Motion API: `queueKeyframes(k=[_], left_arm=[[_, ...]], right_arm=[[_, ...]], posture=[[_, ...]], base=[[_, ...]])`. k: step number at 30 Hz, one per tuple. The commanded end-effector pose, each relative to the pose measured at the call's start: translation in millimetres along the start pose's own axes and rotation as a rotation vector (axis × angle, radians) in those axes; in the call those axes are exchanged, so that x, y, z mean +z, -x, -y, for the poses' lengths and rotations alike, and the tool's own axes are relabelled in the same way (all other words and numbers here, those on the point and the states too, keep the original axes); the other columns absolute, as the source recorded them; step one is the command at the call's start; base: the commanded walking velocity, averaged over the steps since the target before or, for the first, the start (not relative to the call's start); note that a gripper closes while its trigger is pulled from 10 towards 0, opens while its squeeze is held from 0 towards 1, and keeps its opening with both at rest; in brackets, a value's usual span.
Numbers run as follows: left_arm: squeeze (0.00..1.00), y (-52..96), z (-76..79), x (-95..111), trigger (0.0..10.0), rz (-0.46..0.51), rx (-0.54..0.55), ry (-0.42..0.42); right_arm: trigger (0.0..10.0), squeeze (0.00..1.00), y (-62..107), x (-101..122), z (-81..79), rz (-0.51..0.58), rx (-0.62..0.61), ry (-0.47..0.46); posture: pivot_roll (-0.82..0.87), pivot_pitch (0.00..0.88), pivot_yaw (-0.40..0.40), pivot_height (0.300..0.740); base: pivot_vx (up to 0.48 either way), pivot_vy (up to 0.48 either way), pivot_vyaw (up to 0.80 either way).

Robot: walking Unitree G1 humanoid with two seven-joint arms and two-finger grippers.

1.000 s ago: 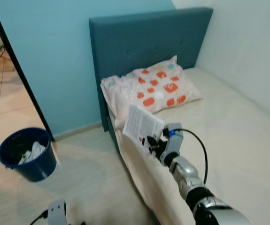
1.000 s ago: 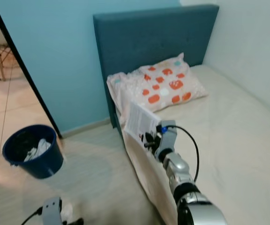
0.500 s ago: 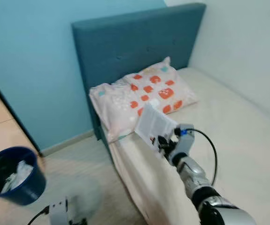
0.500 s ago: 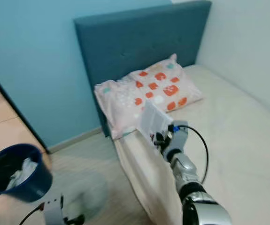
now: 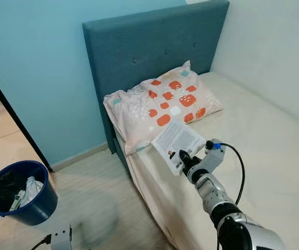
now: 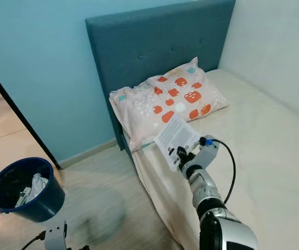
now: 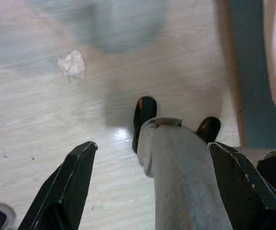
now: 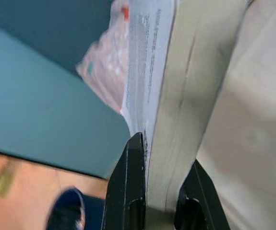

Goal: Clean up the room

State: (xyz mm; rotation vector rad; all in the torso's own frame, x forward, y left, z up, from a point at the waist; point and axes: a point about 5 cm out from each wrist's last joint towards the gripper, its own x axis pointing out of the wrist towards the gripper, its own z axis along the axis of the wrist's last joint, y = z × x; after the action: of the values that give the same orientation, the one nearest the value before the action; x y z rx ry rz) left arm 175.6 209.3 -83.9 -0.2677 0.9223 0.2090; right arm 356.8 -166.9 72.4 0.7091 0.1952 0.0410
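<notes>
Clearly the right gripper [image 5: 182, 157], at centre frame, had its jaws closed on the lower edge of a thick booklet [image 5: 177, 139], held above the bed [image 5: 263, 135] edge just below the pillow [image 5: 162, 104]. It looked fairly stiff, holding its shape without sagging. The left gripper [image 7: 147, 191] hung idle, jaws wide apart, over the floor [image 7: 42, 124]. A bin [image 5: 19, 191] stood at lower left.

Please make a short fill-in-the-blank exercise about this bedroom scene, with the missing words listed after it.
1. The right gripper holds a ____ with its jaws shut on it.
2. The patterned pillow leans against the ____ headboard.
3. The bucket on the floor is dark ____.

Missing words: booklet; teal; blue
</notes>
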Motion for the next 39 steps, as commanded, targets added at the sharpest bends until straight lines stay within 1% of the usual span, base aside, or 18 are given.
queueKeyframes(k=[1,3,5,11,14,15,16,17,23,24,27,28,30,35,36,37,38,39], left_arm=[[0.00,2.1,-8.2,-5,10.0,-0.018,0.017,-0.027],[0.00,3.2,-11.3,-7,10.0,-0.022,0.020,-0.033],[0.00,3.7,-12.8,-8,10.0,-0.024,0.021,-0.038],[0.00,4.8,-18.8,-6,10.0,-0.018,0.025,-0.051],[0.00,5.7,-22.5,-5,10.0,-0.010,0.028,-0.060],[0.00,6.0,-24.0,-4,10.0,-0.006,0.028,-0.061],[0.00,6.1,-24.9,-3,10.0,-0.002,0.027,-0.064],[0.00,6.8,-27.6,-2,10.0,0.006,0.027,-0.068],[0.00,7.6,-29.5,-3,10.0,0.009,0.027,-0.069],[0.00,8.5,-32.1,-2,10.0,0.021,0.024,-0.072],[0.00,10.0,-36.3,0,10.0,0.040,0.020,-0.077],[0.00,11.2,-39.9,2,10.0,0.061,0.021,-0.077],[0.00,12.0,-42.9,6,10.0,0.085,0.023,-0.074],[0.00,11.9,-44.0,17,10.0,0.129,0.014,-0.080],[0.00,12.3,-44.8,18,10.0,0.139,0.010,-0.084],[0.00,12.3,-44.8,18,10.0,0.139,0.010,-0.084],[0.00,13.8,-46.8,19,10.0,0.155,0.003,-0.091],[0.00,13.8,-46.8,19,10.0,0.155,0.003,-0.091]], right_arm=[[10.0,0.00,-1.2,5,0.3,0.020,0.000,-0.049],[10.0,0.00,-1.2,11,4.5,0.053,-0.026,-0.147],[10.0,0.00,-0.9,14,7.1,0.065,-0.040,-0.200],[10.0,0.00,2.4,14,17.8,0.052,-0.106,-0.216],[10.0,0.00,1.4,22,19.5,0.056,-0.112,-0.202],[10.0,0.00,1.3,24,20.0,0.052,-0.114,-0.192],[10.0,0.00,1.2,26,20.8,0.052,-0.119,-0.184],[10.0,0.00,1.7,32,24.4,0.055,-0.139,-0.169],[10.0,0.00,2.3,35,26.6,0.061,-0.145,-0.175],[10.0,0.00,3.3,38,29.8,0.063,-0.155,-0.186],[10.0,0.00,4.3,43,32.7,0.073,-0.151,-0.215],[10.0,0.00,3.2,44,29.4,0.076,-0.105,-0.246],[10.0,0.00,1.3,43,23.4,0.062,-0.048,-0.254],[10.0,0.00,0.5,42,21.2,0.047,-0.029,-0.277],[10.0,0.00,3.0,44,27.1,0.064,-0.050,-0.337],[10.0,0.00,3.0,44,27.1,0.064,-0.050,-0.337],[10.0,0.00,7.7,46,37.7,0.082,-0.091,-0.411],[10.0,0.00,7.7,46,37.7,0.082,-0.091,-0.411]], posture=[[-0.04,0.153,-0.003,0.725],[-0.02,0.168,0.005,0.715],[-0.02,0.168,0.005,0.705],[0.00,0.201,0.020,0.680],[0.01,0.217,0.025,0.660],[0.01,0.240,0.031,0.655],[0.01,0.240,0.031,0.650],[0.02,0.261,0.032,0.640],[0.03,0.269,0.033,0.610],[0.05,0.317,0.044,0.605],[0.06,0.332,0.045,0.596],[0.07,0.352,0.049,0.592],[0.09,0.372,0.052,0.592],[0.09,0.383,0.055,0.592],[0.11,0.413,0.063,0.592],[0.11,0.413,0.063,0.592],[0.13,0.434,0.069,0.592],[0.13,0.434,0.069,0.592]], base=[[0.000,0.000,0.00],[0.000,0.000,0.00],[0.000,0.000,0.00],[0.000,0.000,0.00],[0.000,0.000,0.00],[0.000,0.000,0.00],[0.000,0.000,0.00],[0.000,0.000,0.00],[0.000,0.000,0.00],[0.000,0.000,0.00],[0.000,0.000,0.00],[0.000,0.000,0.00],[0.000,0.000,0.00],[0.000,0.000,0.00],[0.000,0.000,0.00],[0.000,0.000,0.00],[0.000,0.000,0.00],[0.000,0.000,0.00]])
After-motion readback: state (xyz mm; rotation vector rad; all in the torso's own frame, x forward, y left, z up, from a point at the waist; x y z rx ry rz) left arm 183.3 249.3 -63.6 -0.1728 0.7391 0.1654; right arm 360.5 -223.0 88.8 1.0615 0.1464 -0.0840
